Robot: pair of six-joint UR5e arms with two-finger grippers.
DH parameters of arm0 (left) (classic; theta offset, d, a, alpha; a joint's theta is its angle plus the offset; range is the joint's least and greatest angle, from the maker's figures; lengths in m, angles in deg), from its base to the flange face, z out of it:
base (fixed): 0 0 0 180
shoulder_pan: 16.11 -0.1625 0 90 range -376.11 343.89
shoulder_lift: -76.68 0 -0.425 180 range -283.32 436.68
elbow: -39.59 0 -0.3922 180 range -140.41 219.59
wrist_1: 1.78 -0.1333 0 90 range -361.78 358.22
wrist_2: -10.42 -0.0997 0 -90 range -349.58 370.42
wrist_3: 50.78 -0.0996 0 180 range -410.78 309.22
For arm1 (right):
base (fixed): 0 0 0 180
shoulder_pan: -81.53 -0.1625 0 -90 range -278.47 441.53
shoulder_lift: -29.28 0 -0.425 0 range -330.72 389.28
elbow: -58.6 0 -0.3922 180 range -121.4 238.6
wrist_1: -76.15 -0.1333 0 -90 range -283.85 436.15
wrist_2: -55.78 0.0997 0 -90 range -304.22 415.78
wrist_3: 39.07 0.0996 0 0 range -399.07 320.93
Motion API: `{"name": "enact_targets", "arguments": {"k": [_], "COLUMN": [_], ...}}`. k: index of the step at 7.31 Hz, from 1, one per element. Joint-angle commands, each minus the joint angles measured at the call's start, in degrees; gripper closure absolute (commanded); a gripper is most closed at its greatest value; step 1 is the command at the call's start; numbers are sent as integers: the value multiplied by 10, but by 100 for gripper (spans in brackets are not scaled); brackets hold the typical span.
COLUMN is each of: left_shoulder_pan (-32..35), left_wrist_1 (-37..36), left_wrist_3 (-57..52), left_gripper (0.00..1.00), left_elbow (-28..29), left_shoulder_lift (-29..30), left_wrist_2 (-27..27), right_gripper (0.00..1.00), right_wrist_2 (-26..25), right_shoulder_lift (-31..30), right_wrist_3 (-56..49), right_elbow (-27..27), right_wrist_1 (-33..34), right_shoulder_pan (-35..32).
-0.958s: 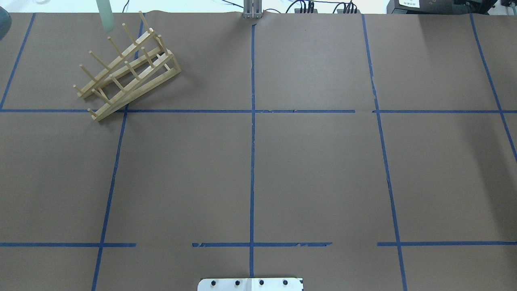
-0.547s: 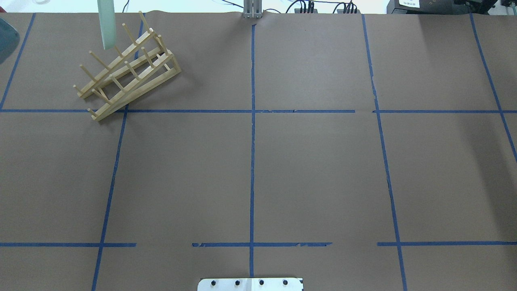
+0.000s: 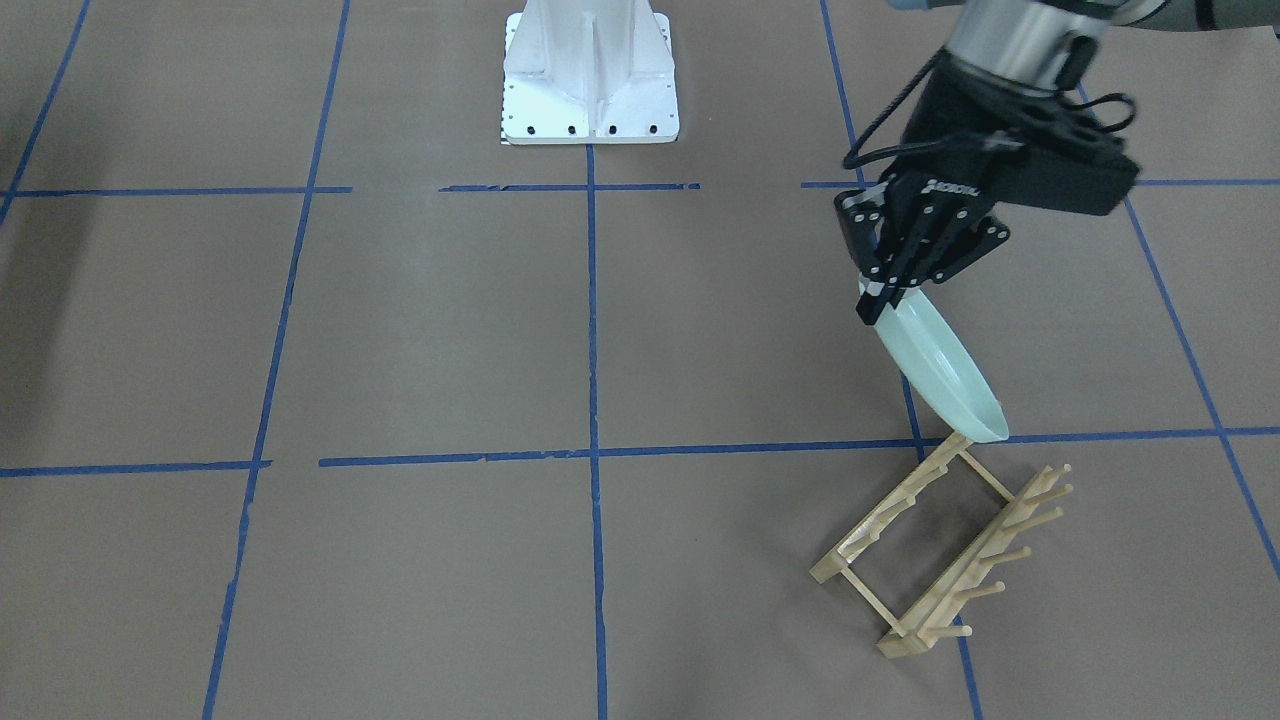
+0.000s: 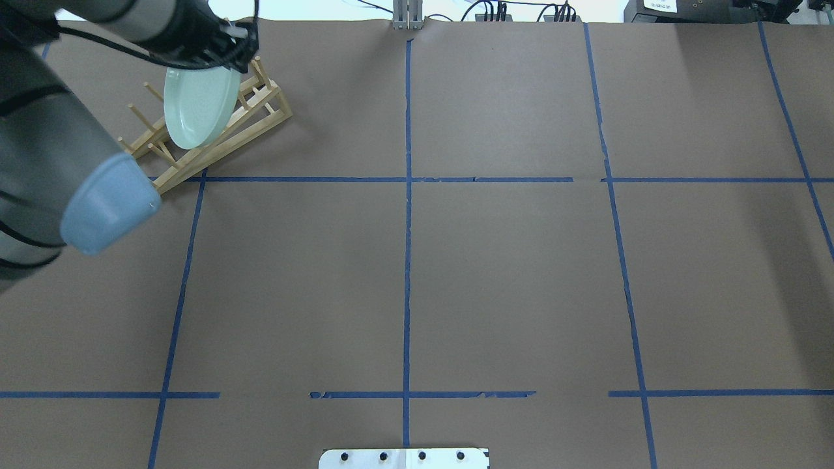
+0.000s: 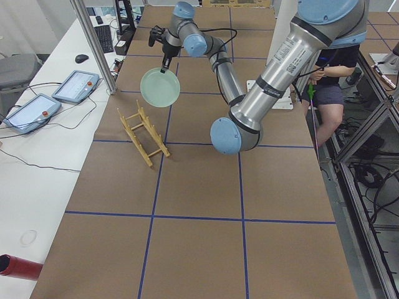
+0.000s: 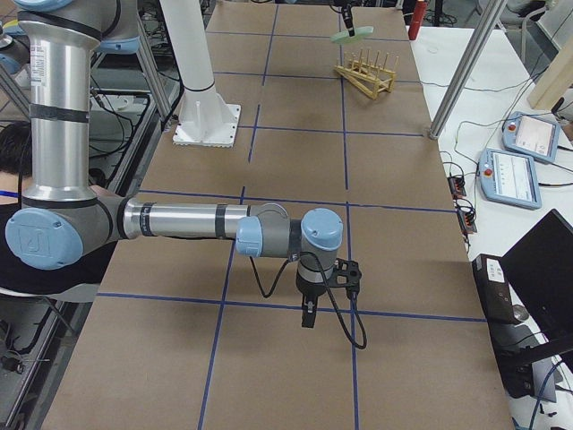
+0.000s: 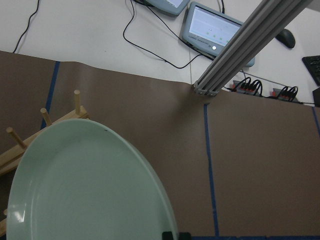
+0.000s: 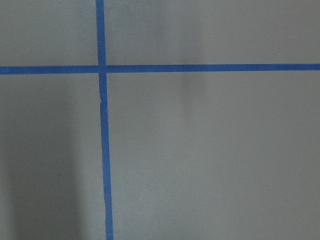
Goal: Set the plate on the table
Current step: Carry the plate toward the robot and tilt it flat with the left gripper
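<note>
The pale mint-green plate (image 3: 940, 370) hangs tilted in the air over the near end of the wooden peg rack (image 3: 940, 550). My left gripper (image 3: 880, 300) is shut on the plate's upper rim. The plate also shows in the overhead view (image 4: 195, 107), the exterior left view (image 5: 160, 87) and the left wrist view (image 7: 85, 185). The plate does not touch the brown table (image 4: 508, 273). My right gripper (image 6: 307, 313) points down close over the table far from the plate, and it is open.
The wooden rack (image 4: 260, 111) stands empty at the table's far left corner. The white robot base (image 3: 590, 80) sits at the table's robot-side edge. A metal post (image 7: 240, 45) and tablets stand past the far edge.
The plate was edge-on at the far table edge and has come toward the robot, over the rack, now tilted to show its face. The left arm has swung into the overhead view.
</note>
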Motion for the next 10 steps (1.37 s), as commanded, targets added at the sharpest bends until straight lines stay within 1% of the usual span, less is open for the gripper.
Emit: {"name": "enact_targets", "arguments": {"k": [1, 2, 3, 4, 6, 8, 9, 10], "left_shoulder_pan": [-129, -174, -209, -227, -244, -258, -259, -259], "left_wrist_1": [-67, -67, -66, -65, -60, -31, -28, -28], "left_wrist_3": [-61, -88, -90, -91, -92, -93, -93, -100], "left_gripper": [100, 100, 100, 100, 100, 100, 100, 42], "left_elbow": [24, 53, 73, 94, 121, 158, 162, 161], "left_shoulder_lift": [5, 6, 5, 4, 2, 1, 1, 6], "left_wrist_2": [-156, -195, -249, -271, -297, -309, -318, -319], "right_gripper": [0, 0, 0, 0, 0, 0, 0, 0], "right_wrist_2": [0, 0, 0, 0, 0, 0, 0, 0], "right_shoulder_lift": [0, 0, 0, 0, 0, 0, 0, 0], "right_wrist_3": [0, 0, 0, 0, 0, 0, 0, 0], "right_elbow": [0, 0, 0, 0, 0, 0, 0, 0], "right_wrist_1": [0, 0, 0, 0, 0, 0, 0, 0], "right_shoulder_pan": [0, 0, 0, 1, 1, 0, 0, 0]}}
